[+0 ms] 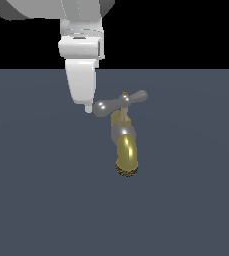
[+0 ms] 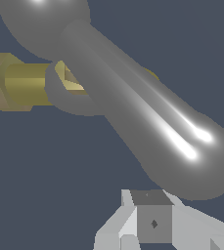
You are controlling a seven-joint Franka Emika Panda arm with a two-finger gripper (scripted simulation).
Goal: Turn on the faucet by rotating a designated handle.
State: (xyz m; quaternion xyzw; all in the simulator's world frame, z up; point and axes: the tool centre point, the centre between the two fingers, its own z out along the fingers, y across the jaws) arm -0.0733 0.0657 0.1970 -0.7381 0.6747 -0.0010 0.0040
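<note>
In the exterior view, the white tool (image 1: 88, 107) hung just beside the slim shiny silver crossbar handle (image 1: 120, 102) atop the small brass-yellow faucet (image 1: 126, 145) on the dark table (image 1: 36, 200). The handle looked rigid and slick, best pushed at a bulbous end. Both views showed that end (image 2: 196, 161) close to the tool (image 2: 152, 224), though whether the tool was open or clenched I could not tell.

Flat, matte slate-blue ground surface (image 1: 36, 200) spreading across the lower scene; plain black backdrop (image 1: 186, 30) above, meeting it at a straight horizon.
</note>
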